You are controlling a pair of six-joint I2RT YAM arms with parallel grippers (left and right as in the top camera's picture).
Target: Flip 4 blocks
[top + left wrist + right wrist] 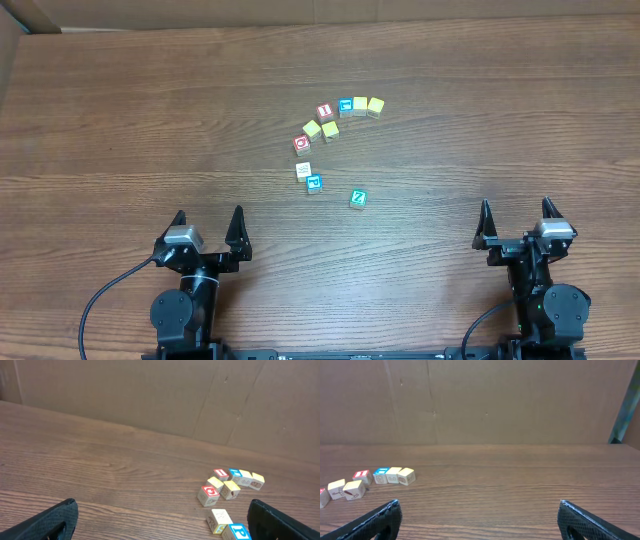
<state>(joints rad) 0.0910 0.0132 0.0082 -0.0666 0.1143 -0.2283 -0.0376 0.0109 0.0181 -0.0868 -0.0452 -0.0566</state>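
Left arm [187,300], right arm [548,300]: black; silver wrist caps [182,235]; pointed pincer fingers [237,228]; black cable [108,286].

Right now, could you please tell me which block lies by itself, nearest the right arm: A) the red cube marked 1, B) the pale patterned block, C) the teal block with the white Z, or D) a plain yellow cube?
C: in the overhead view the teal Z block lies alone, apart from the cluster and closer to the right gripper than any other block.

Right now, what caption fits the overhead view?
Open left hand and right hand sit clear of the blocks scattered on the table, teal Z block nearest.
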